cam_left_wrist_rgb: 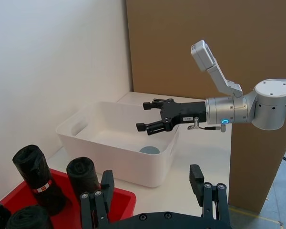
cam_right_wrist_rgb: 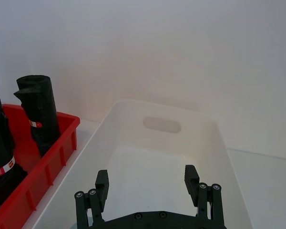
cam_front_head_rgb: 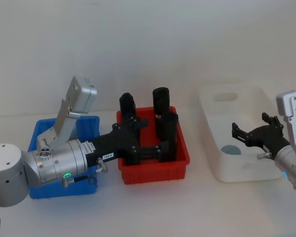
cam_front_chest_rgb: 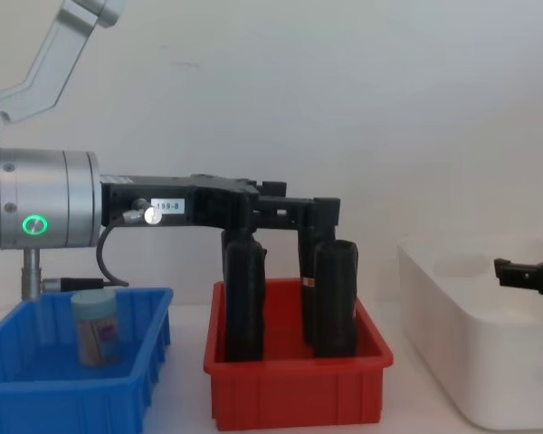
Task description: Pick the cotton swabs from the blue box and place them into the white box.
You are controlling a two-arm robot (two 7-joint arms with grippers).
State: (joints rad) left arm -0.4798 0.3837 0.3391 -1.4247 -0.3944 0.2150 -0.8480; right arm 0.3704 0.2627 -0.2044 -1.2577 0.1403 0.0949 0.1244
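Note:
One tub of cotton swabs [cam_front_chest_rgb: 97, 327] stands upright in the blue box [cam_front_chest_rgb: 72, 398], below my left forearm. Another tub of cotton swabs [cam_front_head_rgb: 230, 149] lies on the floor of the white box [cam_front_head_rgb: 237, 175], pale blue lid showing, also seen from the left wrist as the cotton swabs [cam_left_wrist_rgb: 149, 150]. My left gripper [cam_front_head_rgb: 155, 134] hangs open and empty over the red bin, to the right of the blue box [cam_front_head_rgb: 64, 190]. Above the white box [cam_left_wrist_rgb: 119, 162], my right gripper [cam_front_head_rgb: 248, 123] is open with nothing between its fingers.
A red bin [cam_front_head_rgb: 155, 173] with several upright black rolls [cam_front_head_rgb: 161, 98] stands between the blue and white boxes, right under my left gripper. A white wall runs close behind all three containers. A brown cardboard panel [cam_left_wrist_rgb: 219, 43] stands past the table's right end.

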